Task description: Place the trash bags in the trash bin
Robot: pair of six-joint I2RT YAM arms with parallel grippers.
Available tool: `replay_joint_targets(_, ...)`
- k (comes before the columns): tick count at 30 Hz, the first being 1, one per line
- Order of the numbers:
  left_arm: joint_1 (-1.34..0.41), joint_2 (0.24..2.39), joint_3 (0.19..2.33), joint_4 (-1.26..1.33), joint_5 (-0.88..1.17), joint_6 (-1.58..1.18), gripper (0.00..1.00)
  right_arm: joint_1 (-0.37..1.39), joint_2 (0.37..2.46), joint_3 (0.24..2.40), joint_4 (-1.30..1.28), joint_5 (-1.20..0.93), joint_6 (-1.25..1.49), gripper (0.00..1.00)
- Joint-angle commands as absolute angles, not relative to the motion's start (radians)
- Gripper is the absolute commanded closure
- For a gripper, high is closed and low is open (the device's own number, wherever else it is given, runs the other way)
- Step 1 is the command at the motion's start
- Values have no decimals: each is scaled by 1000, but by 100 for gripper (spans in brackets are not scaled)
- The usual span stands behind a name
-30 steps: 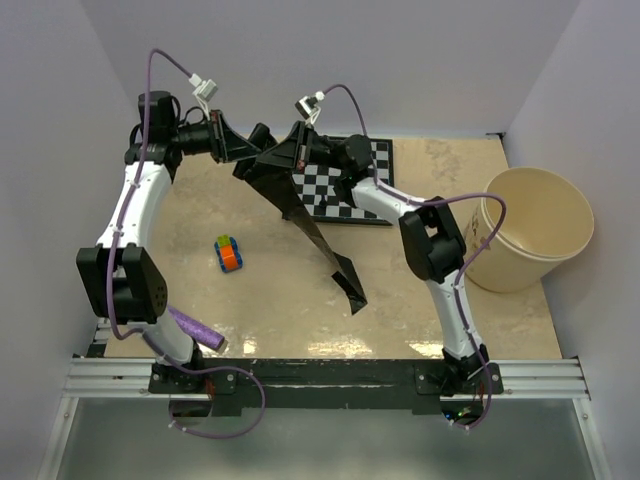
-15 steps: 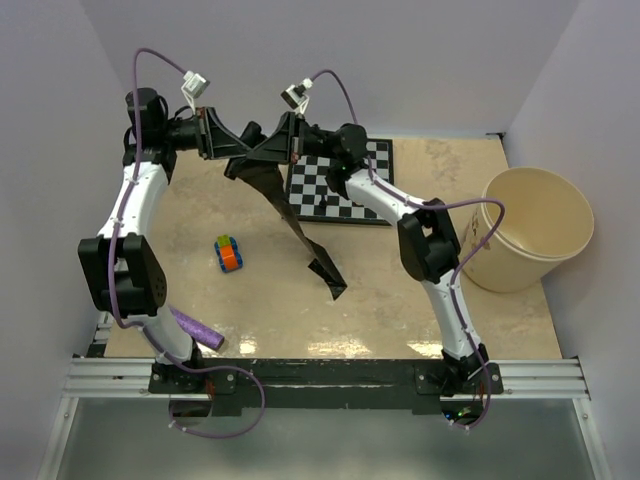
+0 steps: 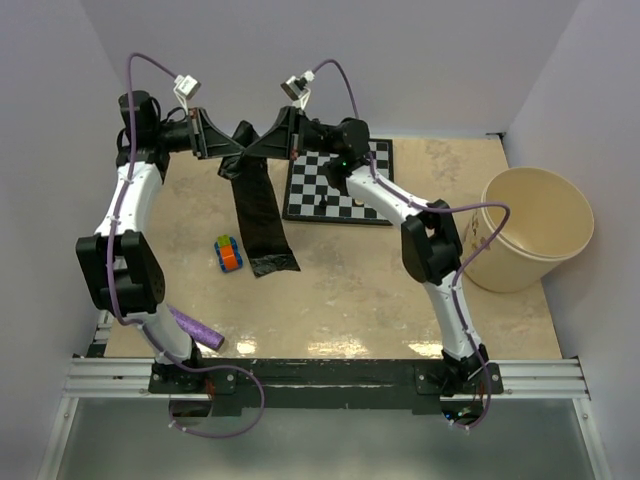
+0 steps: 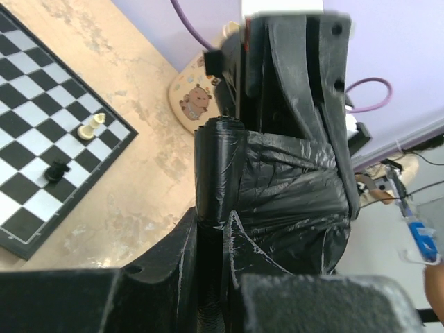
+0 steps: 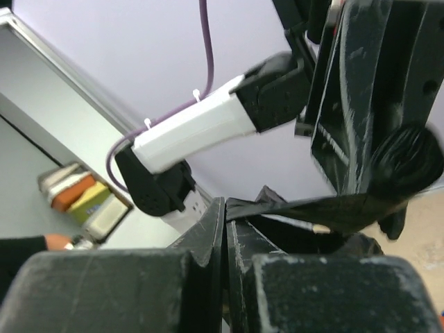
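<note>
A black trash bag sheet (image 3: 262,215) hangs between my two raised grippers, and its lower end reaches the table beside the cube. My left gripper (image 3: 228,143) is shut on the short black roll of trash bags (image 4: 211,173), which stands up between its fingers (image 4: 170,257). My right gripper (image 3: 268,140) faces it, shut on the free edge of the film (image 5: 305,208). In the left wrist view the film spreads wrinkled from the roll to the right gripper (image 4: 298,83). The cream trash bin (image 3: 530,235) stands at the far right, apart from both arms.
A chessboard (image 3: 340,185) with a few pieces lies under the right arm. A multicoloured cube (image 3: 230,253) sits left of the bag's lower end. A purple roll (image 3: 195,327) lies near the left arm's base. Walls close in the left, back and right sides.
Both grippers have shifted left and a little higher with the bag. The hanging sheet swung from the table's middle to the left and now hangs next to the cube.
</note>
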State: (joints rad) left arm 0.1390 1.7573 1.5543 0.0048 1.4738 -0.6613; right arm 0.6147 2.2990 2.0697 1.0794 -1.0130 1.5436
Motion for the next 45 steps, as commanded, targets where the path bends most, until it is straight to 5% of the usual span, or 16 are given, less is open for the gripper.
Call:
replay_joint_targets(1,193,1786,1635,-64,1270,-526,100,634,1999,1898,1794,-1041,1370,100)
replay_joint_targets(5,215,1704,1710,-127,1175,-428,100,555,1950,1694,1555,-1195,1157,93)
replay_joint_targets(7,213,1674,1733,-161,1164,-373,100,519,1915,1648,1295,-1163,992,65)
replay_joint_targets(10,215,1628,1747,-213,1173,-304,100,497,1853,1666,945,-1033,745,2)
replay_joint_targets(14,213,1583,1815,-353,1178,-200,100,534,1825,1736,810,-850,563,2)
replay_joint_targets(26,213,1464,1922,-681,1200,-5,100,615,2058,1922,946,-830,627,2)
replay_joint_targets(45,212,1362,1819,-712,1267,-20,100,679,2187,2071,1097,-962,798,2)
